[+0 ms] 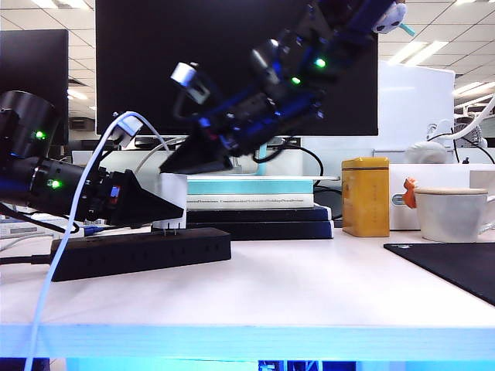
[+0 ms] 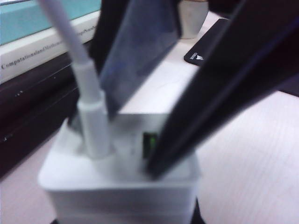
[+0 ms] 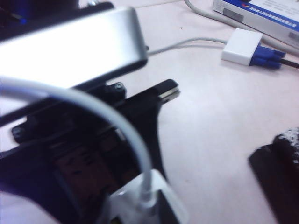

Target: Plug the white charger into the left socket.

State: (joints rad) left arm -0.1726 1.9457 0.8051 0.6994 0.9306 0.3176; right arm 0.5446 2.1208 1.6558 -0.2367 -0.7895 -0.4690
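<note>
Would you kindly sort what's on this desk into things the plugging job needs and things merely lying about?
Job: white charger, prongs above the power strip; left gripper, jaws clamping the charger; right gripper just above it.

Lying about: yellow tin, cup, stacked books, mouse pad, blue-plug adapter.

ceiling: white tile grid point(image 1: 433, 15), recessed strip lights on
desk: pale wood-look top point(image 1: 309, 286), front edge glows blue-white
monitor: big dark screen point(image 1: 232, 31) behind desk, second dark screen point(image 1: 31, 69) at far left
books: stack point(image 1: 255, 202) under the monitor, teal and white on black
right side: yellow tin point(image 1: 365, 196), white cup point(image 1: 451, 213), black mat point(image 1: 456, 267) at the desk corner
back: white boxes point(image 1: 414, 100), office clutter, blurred
</note>
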